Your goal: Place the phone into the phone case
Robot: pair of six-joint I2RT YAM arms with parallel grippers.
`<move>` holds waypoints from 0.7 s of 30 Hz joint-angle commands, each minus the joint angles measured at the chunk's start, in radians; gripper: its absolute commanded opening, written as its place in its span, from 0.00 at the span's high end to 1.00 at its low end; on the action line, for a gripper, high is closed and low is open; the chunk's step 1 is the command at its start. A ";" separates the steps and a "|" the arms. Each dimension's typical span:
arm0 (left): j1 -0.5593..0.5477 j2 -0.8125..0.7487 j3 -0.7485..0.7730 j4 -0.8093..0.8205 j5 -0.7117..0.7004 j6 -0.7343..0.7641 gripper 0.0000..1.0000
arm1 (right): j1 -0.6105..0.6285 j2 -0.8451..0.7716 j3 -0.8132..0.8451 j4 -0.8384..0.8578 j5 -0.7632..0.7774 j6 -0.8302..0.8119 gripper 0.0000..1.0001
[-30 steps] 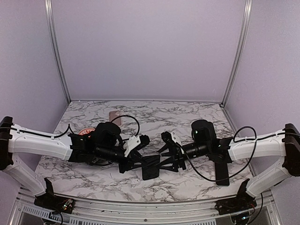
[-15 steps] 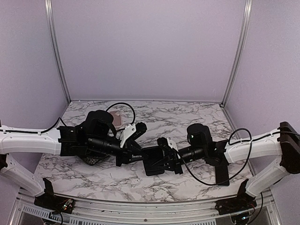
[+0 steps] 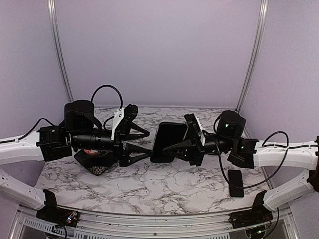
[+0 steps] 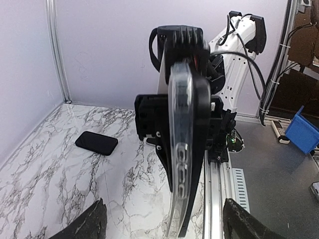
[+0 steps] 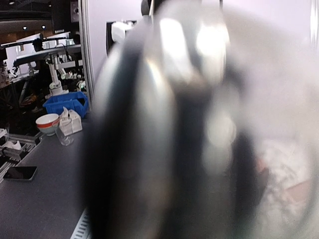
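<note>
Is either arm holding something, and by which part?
The right fingers clamp the phone case by the edge nearest that arm, up in the air. The left fingers are spread open, not gripping.

The left arm (image 3: 22, 152), at the lower left of the top view, has smooth white tubular links that end in black joint blocks and a squat black cylindrical motor housing (image 3: 79, 113). A thin black cable (image 3: 102, 88) arcs above the housing. A white angular bracket (image 3: 117, 119) sits just behind the all-black left gripper (image 3: 148, 143). The right arm (image 3: 286, 155), at the lower right, is likewise white and black, with a small green light (image 3: 227, 125) on its round black joint and a slack black cable (image 3: 275, 132) running along it.
</note>
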 commanded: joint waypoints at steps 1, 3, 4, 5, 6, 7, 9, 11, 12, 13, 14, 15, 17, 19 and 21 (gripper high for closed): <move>-0.003 0.027 0.018 0.020 -0.012 0.022 0.26 | 0.007 -0.015 0.091 0.175 0.001 0.061 1.00; -0.004 0.043 0.021 0.020 -0.002 0.028 0.35 | 0.017 -0.011 0.107 0.196 0.011 0.062 1.00; -0.006 0.049 0.023 0.022 0.002 0.030 0.40 | 0.021 -0.009 0.113 0.199 0.016 0.062 1.00; -0.007 0.054 0.026 0.022 0.009 0.032 0.46 | 0.026 -0.009 0.122 0.199 0.021 0.062 1.00; -0.009 0.061 0.029 0.024 0.011 0.033 0.53 | 0.030 -0.007 0.127 0.194 0.027 0.058 1.00; -0.010 0.063 0.032 0.030 0.011 0.033 0.63 | 0.034 -0.007 0.132 0.188 0.034 0.053 1.00; -0.014 0.070 0.036 0.049 0.005 0.026 0.86 | 0.039 -0.006 0.139 0.176 0.042 0.045 1.00; -0.015 0.074 0.034 0.072 -0.011 0.012 1.00 | 0.042 -0.006 0.140 0.164 0.047 0.038 1.00; -0.015 0.074 0.029 0.084 -0.012 0.011 1.00 | 0.043 -0.007 0.140 0.159 0.047 0.034 1.00; -0.017 0.071 0.022 0.096 -0.012 0.010 1.00 | 0.043 -0.008 0.139 0.152 0.050 0.032 1.00; -0.017 0.066 0.012 0.111 -0.013 0.009 1.00 | 0.043 -0.007 0.138 0.145 0.052 0.030 1.00; -0.017 0.062 0.005 0.120 -0.008 0.012 1.00 | 0.043 -0.006 0.139 0.138 0.052 0.029 1.00; -0.018 0.065 0.003 0.122 0.001 0.015 0.67 | 0.043 -0.004 0.145 0.119 0.046 0.024 1.00; -0.018 0.078 0.012 0.119 0.014 0.018 0.47 | 0.045 0.000 0.154 0.103 0.039 0.019 1.00; -0.019 0.092 0.023 0.119 0.029 0.014 0.50 | 0.047 0.005 0.162 0.102 0.034 0.017 1.00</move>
